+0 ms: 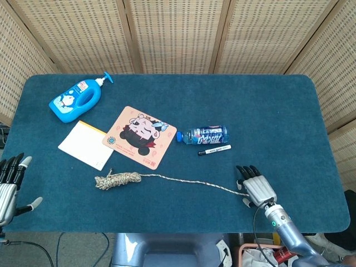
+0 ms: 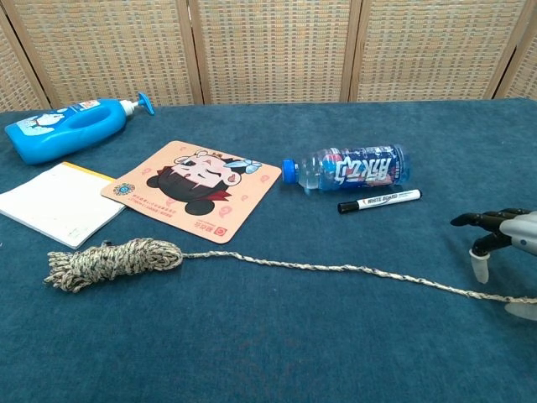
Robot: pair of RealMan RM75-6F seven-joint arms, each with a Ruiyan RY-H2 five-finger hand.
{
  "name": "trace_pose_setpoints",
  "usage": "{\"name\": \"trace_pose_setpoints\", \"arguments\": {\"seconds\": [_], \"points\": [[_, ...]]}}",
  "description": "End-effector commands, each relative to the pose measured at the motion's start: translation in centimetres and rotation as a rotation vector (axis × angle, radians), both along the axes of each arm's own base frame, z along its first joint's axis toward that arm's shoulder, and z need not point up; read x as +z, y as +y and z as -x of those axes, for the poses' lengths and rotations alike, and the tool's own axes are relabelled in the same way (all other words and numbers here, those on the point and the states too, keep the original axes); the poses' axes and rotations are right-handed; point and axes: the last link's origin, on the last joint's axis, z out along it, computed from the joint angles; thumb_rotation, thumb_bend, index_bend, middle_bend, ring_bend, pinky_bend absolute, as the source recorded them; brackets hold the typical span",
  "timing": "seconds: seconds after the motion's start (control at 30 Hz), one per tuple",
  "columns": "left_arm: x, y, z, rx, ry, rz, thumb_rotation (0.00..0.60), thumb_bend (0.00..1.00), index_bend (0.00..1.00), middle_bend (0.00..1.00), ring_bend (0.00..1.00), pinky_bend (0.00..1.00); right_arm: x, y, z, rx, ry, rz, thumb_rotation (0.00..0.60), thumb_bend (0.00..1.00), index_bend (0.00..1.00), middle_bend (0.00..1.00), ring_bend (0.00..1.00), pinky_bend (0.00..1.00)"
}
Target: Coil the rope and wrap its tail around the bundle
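Over the rope's free tail our right robot hand hovered unclenched, grasping nothing, so we judged pinching it came next.

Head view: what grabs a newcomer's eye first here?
The rope: a small coiled bundle at front left with a long tail running right across the blue table. The right hand hovers, fingers spread, over the tail's far end; whether it touches is unclear. Behind sit a cartoon mat and a bright blue pump bottle; the left hand is open at the left edge.
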Motion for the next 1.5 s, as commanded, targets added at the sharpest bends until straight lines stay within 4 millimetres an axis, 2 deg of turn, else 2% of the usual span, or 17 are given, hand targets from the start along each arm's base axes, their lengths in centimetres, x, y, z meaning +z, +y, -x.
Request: {"name": "trace_pose_setpoints", "arguments": {"seconds": [0.03,0.77,1.1,1.33,1.5], "points": [[-0.1,0.0,0.0,-0.001,0.003,0.005,0.6,0.04,0.0,0.0,0.0,0.0,-0.3,0.3,0.3,-0.005,-0.008,-0.002,0.6,0.3,0.44,0.0,0.0,0.0],[-0.3,0.0,0.1,0.007,0.001,0.012,0.6,0.04,0.0,0.0,0.0,0.0,-1.2,-0.2,1.5,-0.028,0.038,0.005,0.6,0.39,0.48,0.0,0.0,0.0],[-0.5,0.0,0.1,0.008,0.005,0.02,0.6,0.04,0.0,0.0,0.0,0.0,-1.5,-0.2,1.5,-0.028,0.027,0.004,0.6,0.4,0.59,0.0,0.0,0.0],[-0.5,0.1,0.2,0.012,0.004,0.02,0.6,0.04,0.0,0.0,0.0,0.0,-1.6,-0.3,1.5,-0.025,0.02,0.01,0.6,0.45,0.62,0.0,0.0,0.0],[-0.4,0.2,0.4,0.024,-0.002,0.02,0.6,0.04,0.0,0.0,0.0,0.0,-0.8,-0.2,1.1,-0.014,-0.031,0.056,0.6,0.46,0.64,0.03,0.0,0.0]]}}
